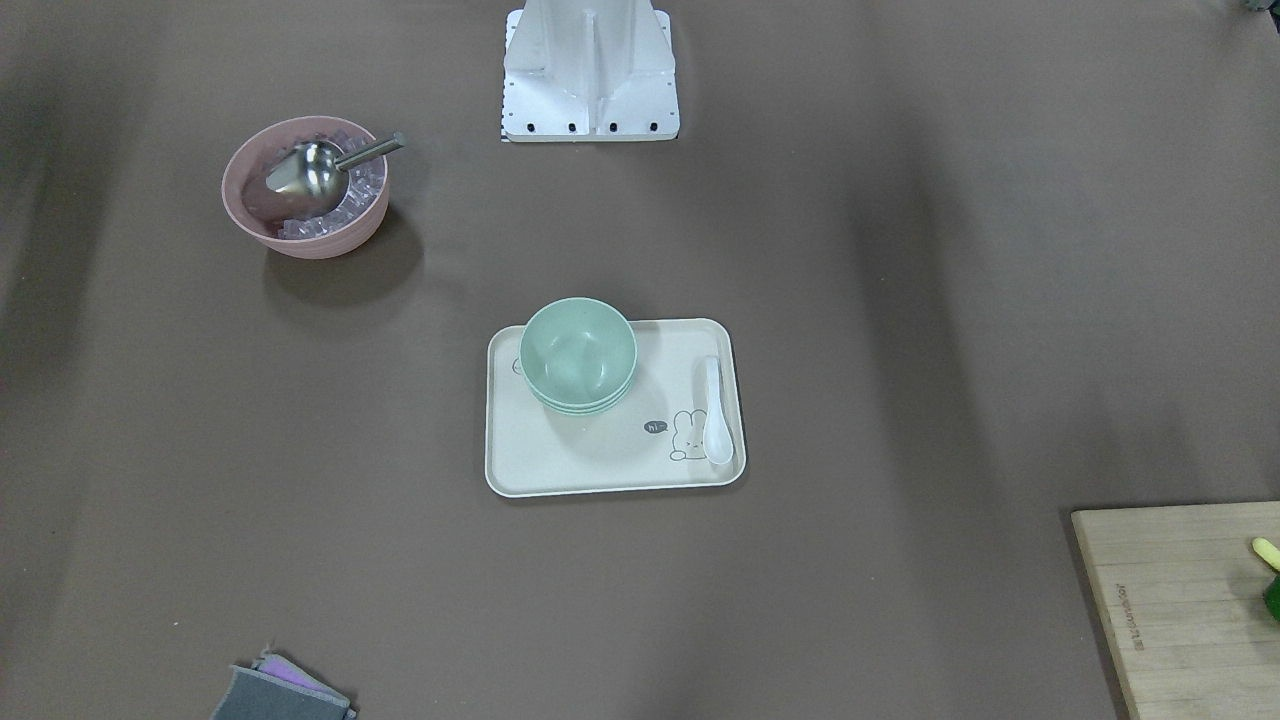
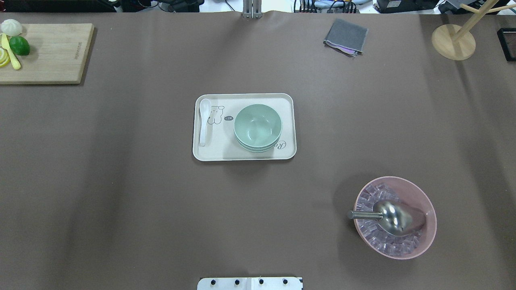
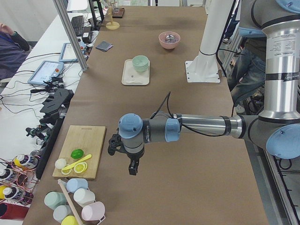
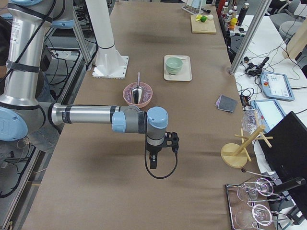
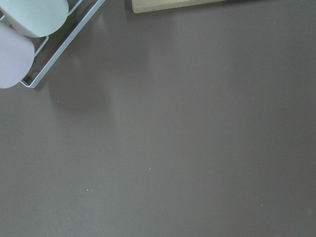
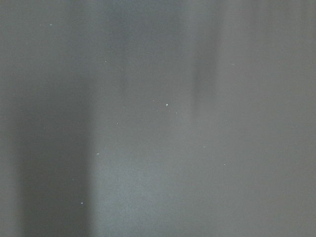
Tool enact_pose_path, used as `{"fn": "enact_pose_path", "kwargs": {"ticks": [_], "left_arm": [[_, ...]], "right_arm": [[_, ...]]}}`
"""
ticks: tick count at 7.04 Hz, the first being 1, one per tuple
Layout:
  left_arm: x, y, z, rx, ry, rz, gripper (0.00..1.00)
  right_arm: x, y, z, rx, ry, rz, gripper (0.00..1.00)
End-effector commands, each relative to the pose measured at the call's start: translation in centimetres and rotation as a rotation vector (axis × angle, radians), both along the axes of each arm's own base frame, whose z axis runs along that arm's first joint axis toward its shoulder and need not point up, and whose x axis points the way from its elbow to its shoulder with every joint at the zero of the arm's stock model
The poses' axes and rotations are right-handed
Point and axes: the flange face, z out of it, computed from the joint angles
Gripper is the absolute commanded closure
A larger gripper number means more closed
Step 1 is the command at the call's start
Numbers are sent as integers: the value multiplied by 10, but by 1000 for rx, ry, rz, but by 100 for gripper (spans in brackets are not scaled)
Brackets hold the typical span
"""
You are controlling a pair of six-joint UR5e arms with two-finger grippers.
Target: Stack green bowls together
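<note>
- Green bowls (image 1: 578, 350) nested, one stack, on cream tray (image 1: 560, 472); tray print reads "hi" by rabbit (image 1: 688, 436).
- Left claw (image 3: 133, 168), right claw (image 4: 152, 163) over bench (image 1: 900, 300): apart or together, cannot tell.

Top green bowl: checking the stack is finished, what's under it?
Two more green bowls nest beneath the top bowl, on the cream tray. Only their rims show; insides are covered.
</note>
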Motion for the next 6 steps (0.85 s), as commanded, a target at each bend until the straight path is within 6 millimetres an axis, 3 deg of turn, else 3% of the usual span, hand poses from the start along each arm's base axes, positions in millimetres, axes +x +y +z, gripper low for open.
{"fn": "enact_pose_path", "kwargs": {"ticks": [1,6], "left_arm": [[-2,1,2,-3,-34,1,2],[-1,30,33,-73,-29,1,2]], "right_arm": [[-9,0,-3,-9,-84,-8,0],[-8,6,2,-17,-78,-12,0]]}}
